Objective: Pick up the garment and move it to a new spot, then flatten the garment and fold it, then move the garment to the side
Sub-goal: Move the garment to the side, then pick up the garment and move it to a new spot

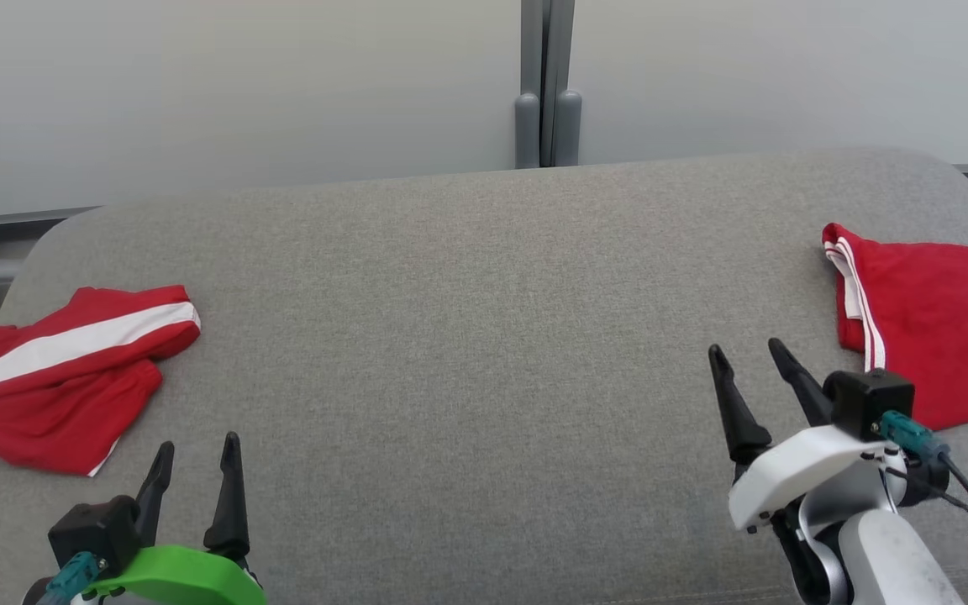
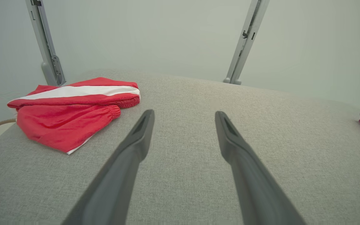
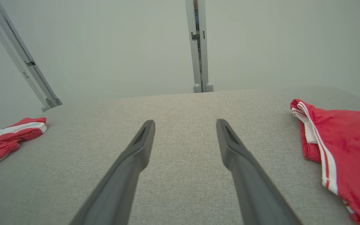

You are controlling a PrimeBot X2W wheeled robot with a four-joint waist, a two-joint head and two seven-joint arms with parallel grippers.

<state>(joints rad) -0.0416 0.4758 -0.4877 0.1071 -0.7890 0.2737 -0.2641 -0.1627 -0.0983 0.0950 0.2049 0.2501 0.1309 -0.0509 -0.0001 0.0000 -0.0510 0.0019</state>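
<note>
1. Folded red garment [image 1: 64,378] w/ broad white stripe: far left of the grey post [image 1: 546,84] and nearer the robot than it. It lies on the grey cushion [image 1: 484,319] by the cushion's left edge, elastic cuff showing in left wrist view.
2. Left gripper [image 1: 199,440]: left of post, close to the robot and just right of the folded garment w/o touching it. Fingers spread apart, released, gripping nothing, tips over grey fabric.
3. Right gripper [image 1: 744,345]: right of post, also close to the robot. Fingers parted wide, released, gripping nothing.
4. Second red garment [image 1: 938,328] w/ thin white trim: far right of post at the cushion's right edge. It lies folded, part cut off by the frame, just right of the right gripper and apart from its fingers.
</note>
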